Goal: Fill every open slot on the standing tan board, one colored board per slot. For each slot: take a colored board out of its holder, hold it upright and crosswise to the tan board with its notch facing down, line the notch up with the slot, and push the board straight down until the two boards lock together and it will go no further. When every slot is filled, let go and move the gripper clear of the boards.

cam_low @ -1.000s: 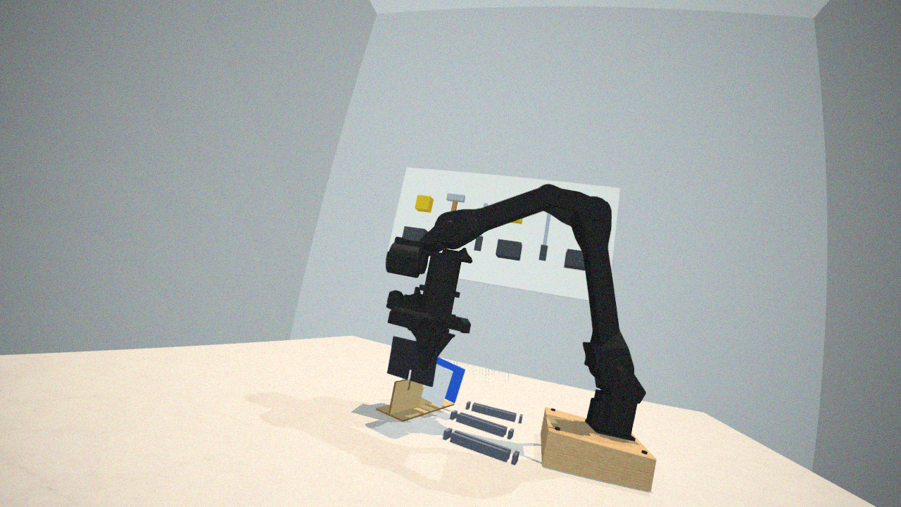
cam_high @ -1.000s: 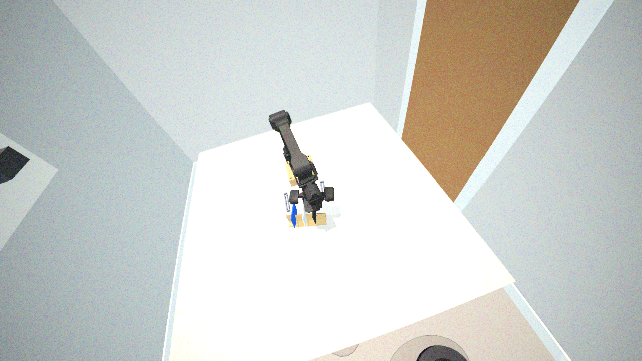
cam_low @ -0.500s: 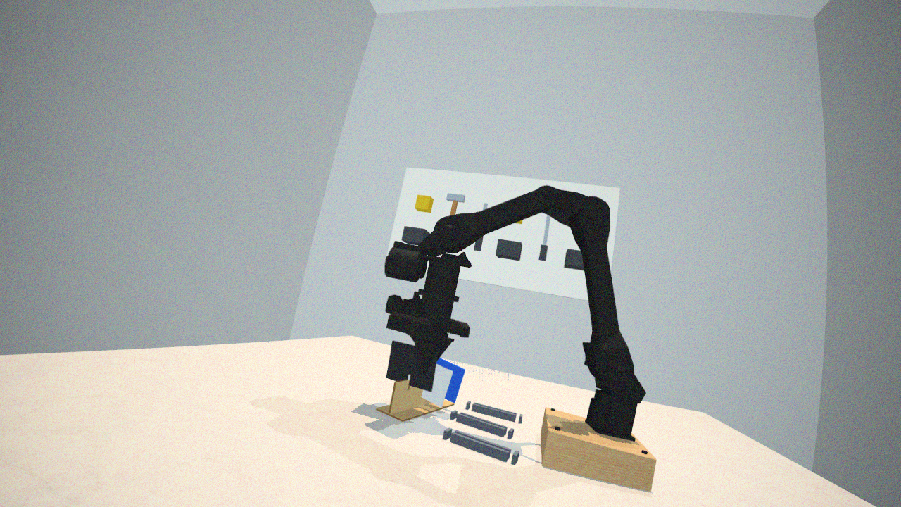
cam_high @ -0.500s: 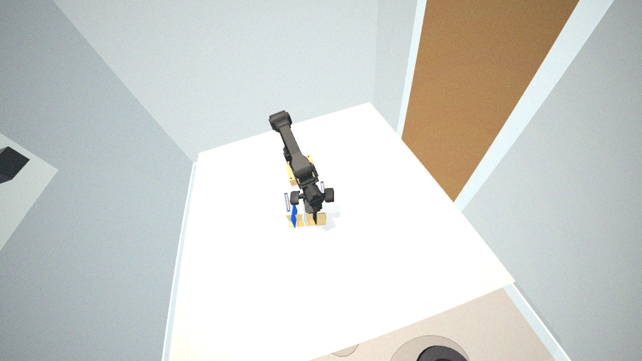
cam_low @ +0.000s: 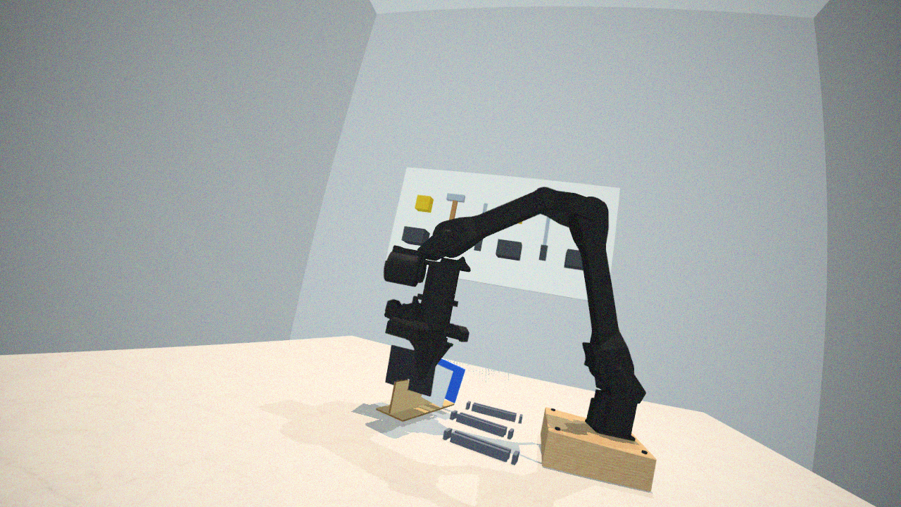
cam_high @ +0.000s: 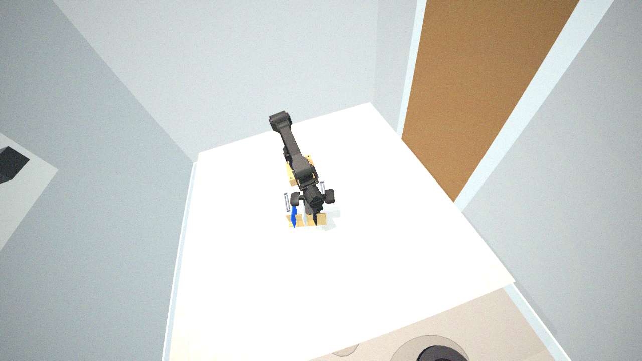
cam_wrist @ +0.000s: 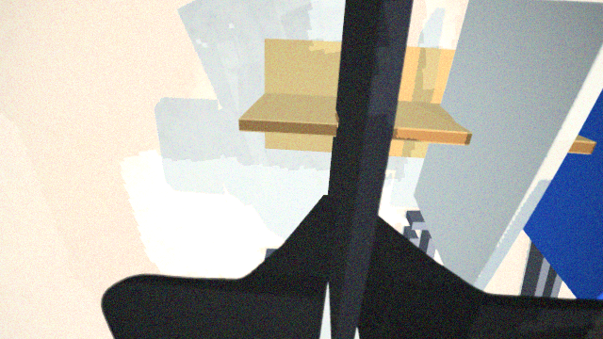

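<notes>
Claw (cam_high: 315, 214) (cam_low: 423, 386) (cam_wrist: 337, 206) gripped the black board (cam_high: 315, 219) (cam_low: 399, 365) (cam_wrist: 369, 113) upright, crosswise over the tan board (cam_high: 321, 219) (cam_low: 399, 397) (cam_wrist: 289, 113), blue board (cam_high: 294, 216) (cam_low: 457, 385) (cam_wrist: 562, 212) to its left from above.

- Gripper (cam_high: 315, 214) (cam_low: 426, 378) (cam_wrist: 337, 206): matt black, plastic-like, smooth; fingers closed on the black board (cam_low: 398, 365) (cam_wrist: 369, 94).
- Black board, between the claw's fingers: matt, smooth, dark faces.
- Tan board (cam_low: 398, 397) (cam_wrist: 301, 110), below the claw: wood-like, matt, flat faces, darker edges.
- Pale grey board (cam_wrist: 509, 118) and blue board (cam_high: 294, 217) (cam_low: 455, 384) (cam_wrist: 565, 207), beside the claw: smooth, matt; material indeterminate.
- Arm base block (cam_high: 293, 182) (cam_low: 595, 462), apart from the claw: wood, fine visible grain, matt.
- Tabletop (cam_high: 359, 269) (cam_low: 157, 428) (cam_wrist: 57, 212), beneath the claw: smooth, pale, faintly mottled.
</notes>
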You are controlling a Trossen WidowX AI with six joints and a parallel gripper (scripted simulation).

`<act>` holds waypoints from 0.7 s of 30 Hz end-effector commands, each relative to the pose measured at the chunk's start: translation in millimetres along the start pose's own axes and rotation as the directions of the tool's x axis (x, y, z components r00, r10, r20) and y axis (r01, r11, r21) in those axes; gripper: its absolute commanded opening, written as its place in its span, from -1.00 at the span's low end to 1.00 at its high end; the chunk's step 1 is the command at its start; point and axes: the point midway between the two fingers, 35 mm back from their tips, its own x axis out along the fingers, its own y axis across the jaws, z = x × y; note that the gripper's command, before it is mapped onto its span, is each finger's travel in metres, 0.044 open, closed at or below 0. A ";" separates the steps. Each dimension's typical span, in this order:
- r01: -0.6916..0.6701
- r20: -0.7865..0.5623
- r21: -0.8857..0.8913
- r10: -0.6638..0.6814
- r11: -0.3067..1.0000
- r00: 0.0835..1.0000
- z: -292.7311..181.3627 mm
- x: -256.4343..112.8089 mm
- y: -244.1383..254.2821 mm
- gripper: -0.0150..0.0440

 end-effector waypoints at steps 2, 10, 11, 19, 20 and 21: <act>0.007 -0.001 -0.005 -0.007 1.000 1.000 0.1 4.0 -1.0 -0.49; 0.007 -0.001 -0.005 -0.007 1.000 1.000 0.1 8.5 -1.0 -0.49; 0.007 -0.001 -0.005 -0.007 1.000 1.000 0.1 9.1 -1.0 -0.49; 0.007 -0.001 -0.005 -0.007 1.000 1.000 0.1 13.7 -1.1 -0.49; 0.007 -0.001 -0.005 -0.007 1.000 1.000 0.1 14.3 -1.1 -0.49; 0.007 -0.001 -0.005 -0.007 1.000 1.000 0.1 14.8 -1.1 -0.49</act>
